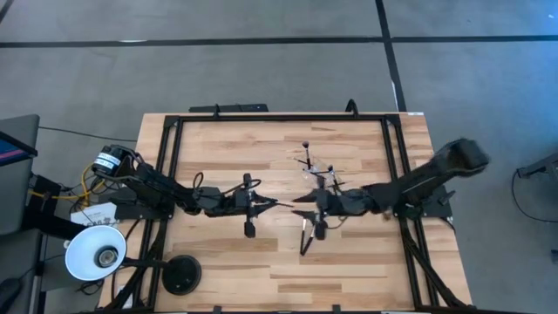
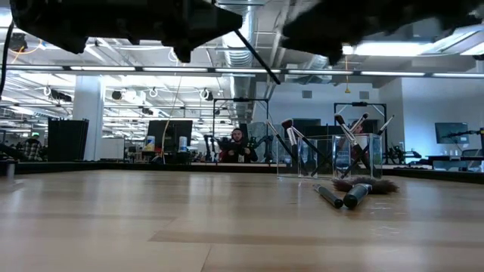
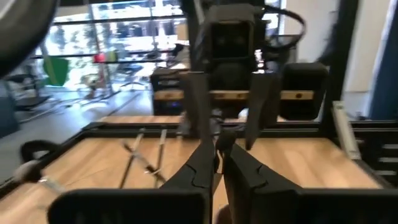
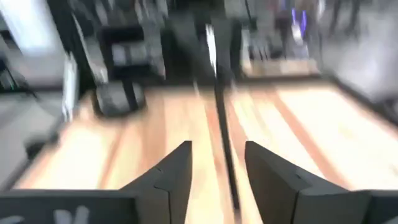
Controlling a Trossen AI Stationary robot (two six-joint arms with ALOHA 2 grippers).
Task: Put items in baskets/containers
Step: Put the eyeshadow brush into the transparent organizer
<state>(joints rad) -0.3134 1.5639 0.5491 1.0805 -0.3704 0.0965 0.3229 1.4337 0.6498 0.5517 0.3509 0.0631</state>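
Note:
My left gripper [image 1: 264, 205] and right gripper [image 1: 301, 199] face each other above the table's middle. A slim dark brush [image 1: 281, 202] runs between them, with the left gripper [image 3: 217, 158] shut on it. The brush's free end [image 4: 219, 106] passes between the fingers of my open right gripper [image 4: 217, 162], which do not visibly touch it. A clear container [image 1: 321, 172] behind the right gripper holds several brushes standing upright [image 2: 355, 155]. Two more brushes [image 1: 309, 231] lie flat on the wood in front of it [image 2: 340, 196]. My left gripper pinches one end of the brush [image 1: 270, 204] between its two fingers. The fingers lie level and point toward the table's right. The brush [image 2: 257, 54] sticks out past the fingertips, slants down toward the right gripper and hangs clear of the table.
A white round lamp shade [image 1: 96, 253] and a round black base [image 1: 181, 275] stand at the table's near left corner. Black frame rails [image 1: 174, 131] border the wooden top. Bare wood lies along the near side and far left.

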